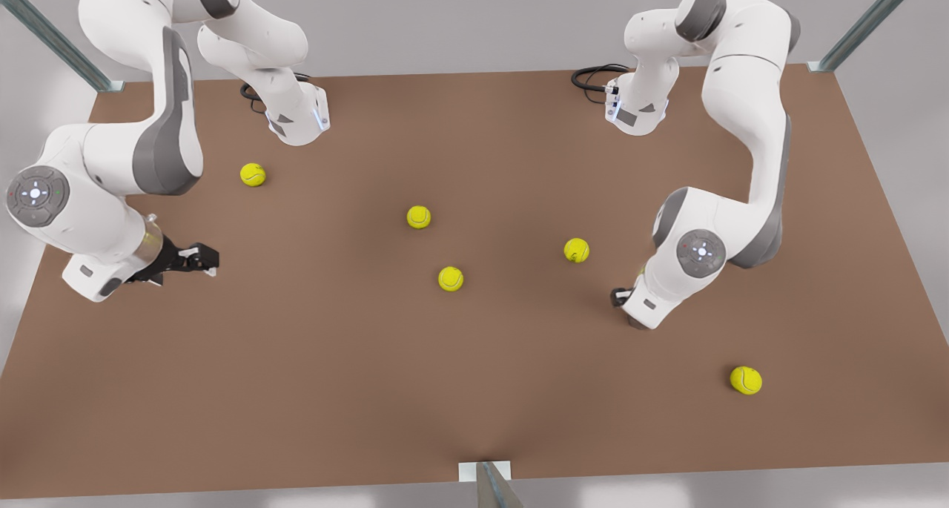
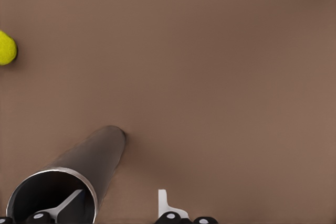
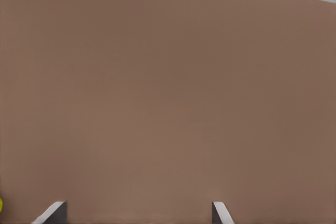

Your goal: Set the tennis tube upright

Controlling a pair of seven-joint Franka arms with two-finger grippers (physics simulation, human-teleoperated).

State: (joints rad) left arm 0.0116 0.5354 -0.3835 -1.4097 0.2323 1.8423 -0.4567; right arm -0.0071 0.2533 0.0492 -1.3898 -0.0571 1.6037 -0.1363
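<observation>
Front view: the right gripper (image 1: pixel 200 259) waits at nine o'clock on the table (image 1: pixel 334 389). The left arm (image 1: pixel 689 263) bends down near four o'clock.

Left wrist view: the left gripper (image 2: pixel 121 196), unclenched, straddles the wall of the tennis tube (image 2: pixel 100 153). The tube's long axis seemingly stands vertical, silvery rim uppermost.

Right wrist view: the right gripper's fingers (image 3: pixel 52 211) are spread over bare table.

Light: I see even, soft brightness on the tabletop (image 1: pixel 334 360).
Shadows: faint, under balls (image 1: pixel 418 216).
Glare: none.
Focus: sharp.
</observation>
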